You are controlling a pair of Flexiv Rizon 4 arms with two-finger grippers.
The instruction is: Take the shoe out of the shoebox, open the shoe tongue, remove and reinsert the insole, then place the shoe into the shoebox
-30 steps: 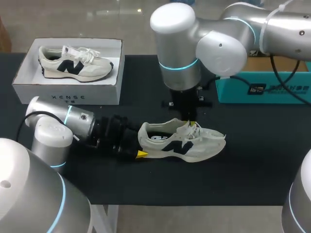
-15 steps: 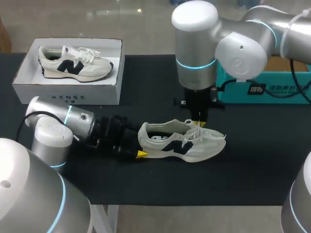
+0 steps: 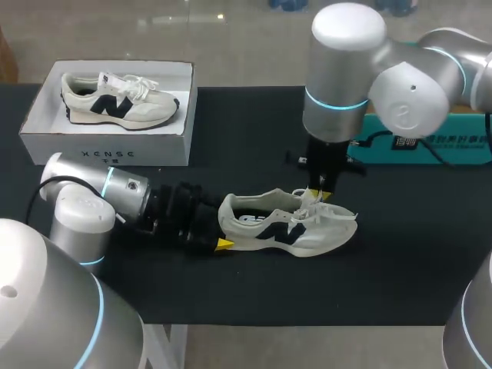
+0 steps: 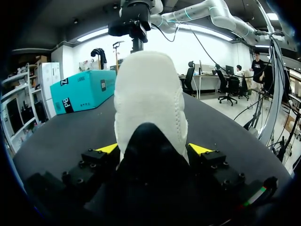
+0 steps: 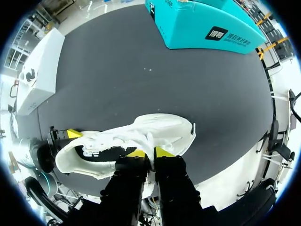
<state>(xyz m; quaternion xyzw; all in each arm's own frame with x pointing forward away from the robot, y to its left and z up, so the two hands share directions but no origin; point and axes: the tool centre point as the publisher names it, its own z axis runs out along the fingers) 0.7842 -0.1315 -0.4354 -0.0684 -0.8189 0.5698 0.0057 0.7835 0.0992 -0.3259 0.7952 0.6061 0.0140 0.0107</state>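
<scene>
A cream shoe (image 3: 284, 227) with a dark side mark stands on its sole on the black table, toe to the right. My left gripper (image 3: 221, 233) holds its heel, and in the left wrist view the heel (image 4: 148, 103) fills the space between the two yellow tips of that gripper (image 4: 153, 149), which press on both sides. My right gripper (image 3: 319, 194) comes straight down onto the lace area. In the right wrist view that gripper (image 5: 149, 152) stands nearly closed with a white lace strand pinched between its fingers, above the shoe (image 5: 141, 136).
A white shoebox (image 3: 108, 154) at the back left holds a second matching shoe (image 3: 115, 100). A teal box (image 3: 415, 142) stands at the back right, behind my right arm. Bare black table lies in front of the shoe.
My right arm has swung to the right, toward the toe end, its gripper staying on the laces. The shoe and my left arm have kept still.
</scene>
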